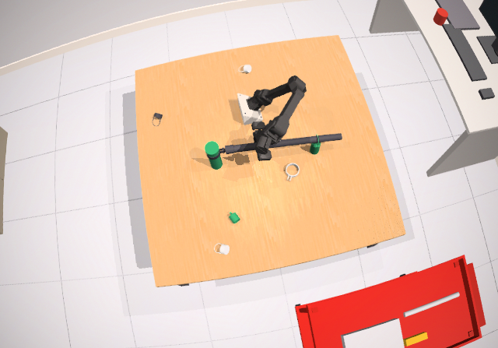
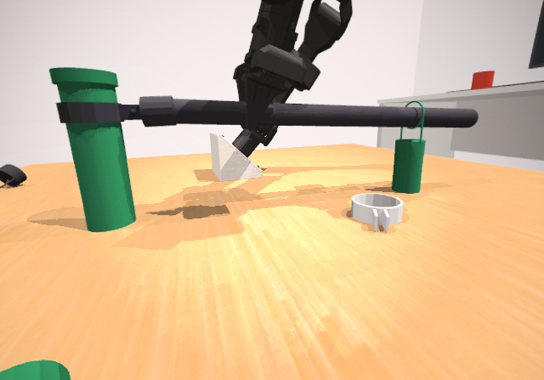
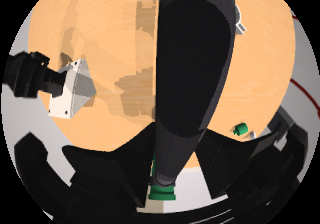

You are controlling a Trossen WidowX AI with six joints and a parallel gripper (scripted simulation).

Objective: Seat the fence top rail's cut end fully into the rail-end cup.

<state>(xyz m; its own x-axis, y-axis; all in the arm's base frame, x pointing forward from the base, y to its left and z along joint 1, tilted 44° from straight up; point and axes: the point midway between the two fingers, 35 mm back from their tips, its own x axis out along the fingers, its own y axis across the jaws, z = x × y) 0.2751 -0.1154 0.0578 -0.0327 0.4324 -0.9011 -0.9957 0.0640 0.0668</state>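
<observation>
The dark fence rail (image 1: 297,141) (image 2: 333,114) (image 3: 195,59) lies nearly level. Its left end is inside the rail-end cup (image 1: 229,149) (image 2: 155,110); the cup's wall hides how deep. The cup hangs on the dark brace band (image 2: 89,112), which sits just below the cap of the green big post (image 1: 216,162) (image 2: 103,169) (image 3: 162,193). The rail's right part passes through the wire loop of the green loop cap (image 1: 314,148) (image 2: 408,165). My gripper (image 2: 257,123) (image 3: 171,125) is shut on the rail, between the cup and the loop cap, nearer the cup.
A white ring clamp (image 2: 371,215) lies in front of the rail, left of the loop cap. A small green part (image 1: 234,217) (image 3: 241,129) and a white piece (image 1: 224,249) lie near the front. Another white piece (image 1: 247,68) is behind the arm; a black piece (image 1: 158,115) is at far left.
</observation>
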